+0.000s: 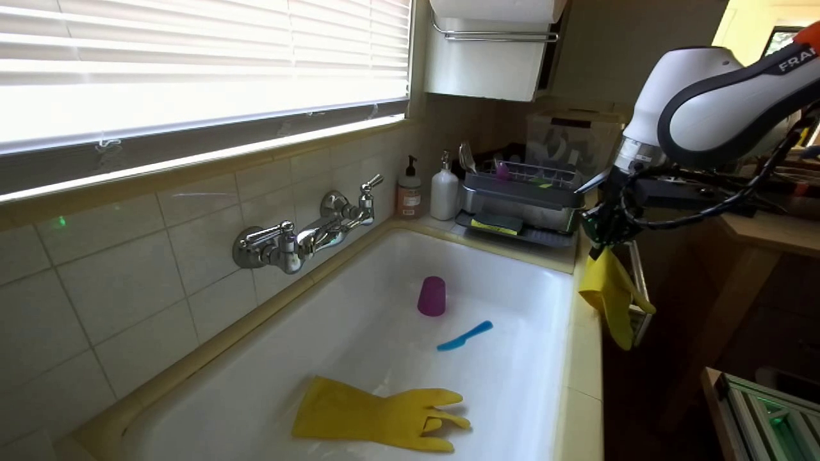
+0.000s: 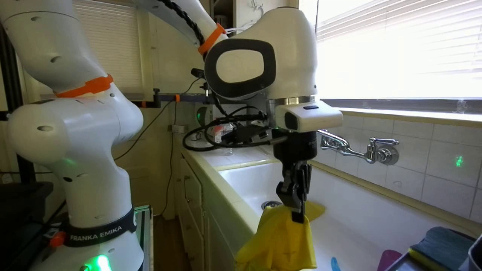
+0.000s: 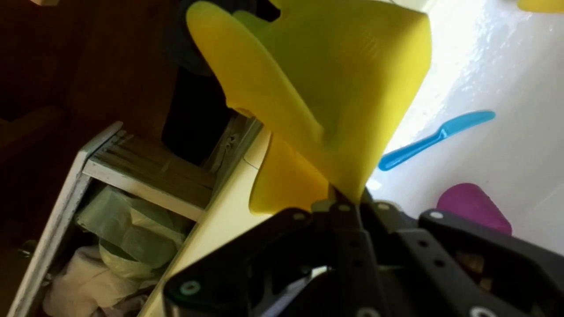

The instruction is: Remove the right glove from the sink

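My gripper [image 1: 596, 251] is shut on a yellow rubber glove [image 1: 612, 291], which hangs crumpled below the fingertips. In an exterior view it hangs at the sink's outer edge, over the counter rim and the open drawer. The gripper [image 2: 298, 216] and held glove [image 2: 280, 241] show in an exterior view too. In the wrist view the held glove [image 3: 348, 75] spreads out from the fingertips [image 3: 346, 198]. Another yellow glove [image 1: 384, 413] lies flat in the white sink [image 1: 346, 333], fingers toward the outer side. A bit of that lying glove [image 3: 542, 5] shows in the wrist view.
A purple cup [image 1: 432, 296] and a blue plastic knife [image 1: 466, 336] lie in the sink. A drawer [image 3: 145, 187] with cloths stands open beside the counter. A dish rack [image 1: 522, 192], soap bottles [image 1: 444, 192] and a faucet [image 1: 320, 237] border the sink.
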Controlling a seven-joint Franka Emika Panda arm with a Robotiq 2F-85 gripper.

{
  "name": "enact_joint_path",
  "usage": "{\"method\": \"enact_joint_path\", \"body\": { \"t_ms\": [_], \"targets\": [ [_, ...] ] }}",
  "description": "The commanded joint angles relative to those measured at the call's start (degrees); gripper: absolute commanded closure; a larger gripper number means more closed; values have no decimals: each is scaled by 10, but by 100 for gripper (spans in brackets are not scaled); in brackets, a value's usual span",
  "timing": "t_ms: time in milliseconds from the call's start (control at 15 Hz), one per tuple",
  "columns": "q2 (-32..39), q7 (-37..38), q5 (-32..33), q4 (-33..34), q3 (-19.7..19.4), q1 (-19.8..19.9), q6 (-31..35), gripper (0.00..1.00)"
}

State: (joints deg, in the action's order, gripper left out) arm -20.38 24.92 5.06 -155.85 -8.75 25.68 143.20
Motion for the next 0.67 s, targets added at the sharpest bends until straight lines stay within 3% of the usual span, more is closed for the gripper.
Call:
{"method": "enact_joint_path", "body": {
  "t_ms": [0, 600],
  "targets": [
    [18, 10, -7, -1, -2, -9, 62, 100],
    [41, -11, -55, -9, -4, -40, 166, 100]
  ]
}}
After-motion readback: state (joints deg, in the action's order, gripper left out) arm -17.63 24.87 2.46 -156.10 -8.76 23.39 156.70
